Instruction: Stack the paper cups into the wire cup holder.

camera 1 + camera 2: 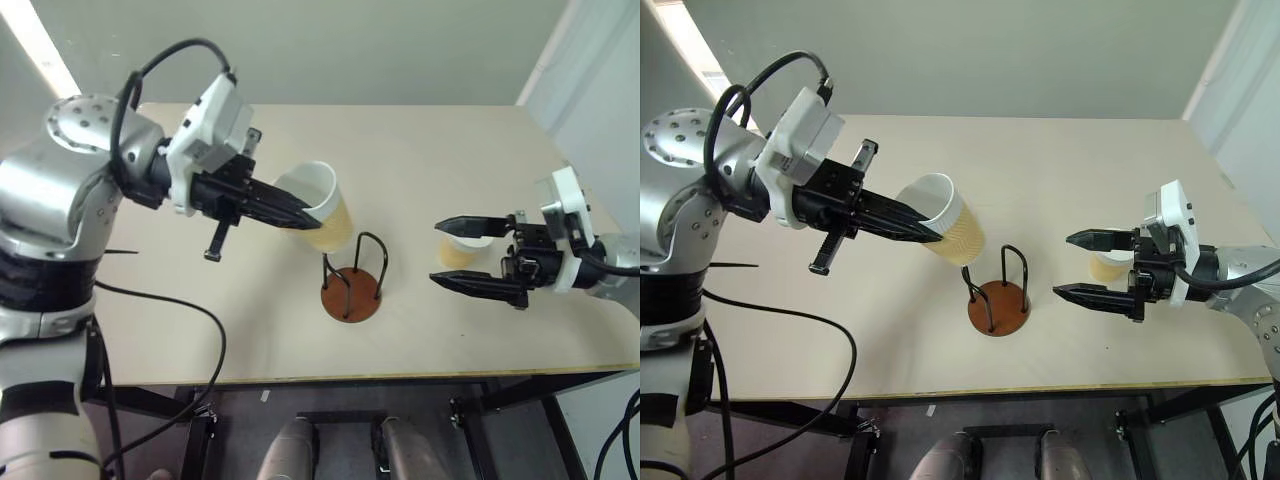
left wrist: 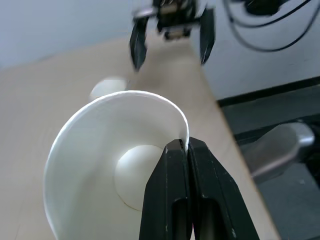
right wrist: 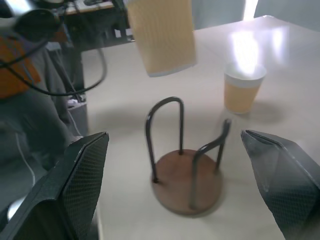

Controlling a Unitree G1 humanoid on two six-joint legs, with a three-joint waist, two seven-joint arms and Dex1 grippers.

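Left gripper (image 1: pixel 300 215) pinches the rim of a tilted paper cup (image 1: pixel 325 205) above the wire cup holder (image 1: pixel 352 280); right gripper (image 1: pixel 455 255) gapes wide, empty, another cup (image 1: pixel 462 250) just beyond it

Wire cup holder (image 1: pixel 352 285) on table (image 1: pixel 480 170), between two paper cups (image 1: pixel 322 205).

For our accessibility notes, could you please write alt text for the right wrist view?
The right gripper, open, faces an empty wire cup holder with a round brown base on a pale table. Above the holder a tan paper cup hangs in the air. A second cup stands upright on the table beyond the holder.
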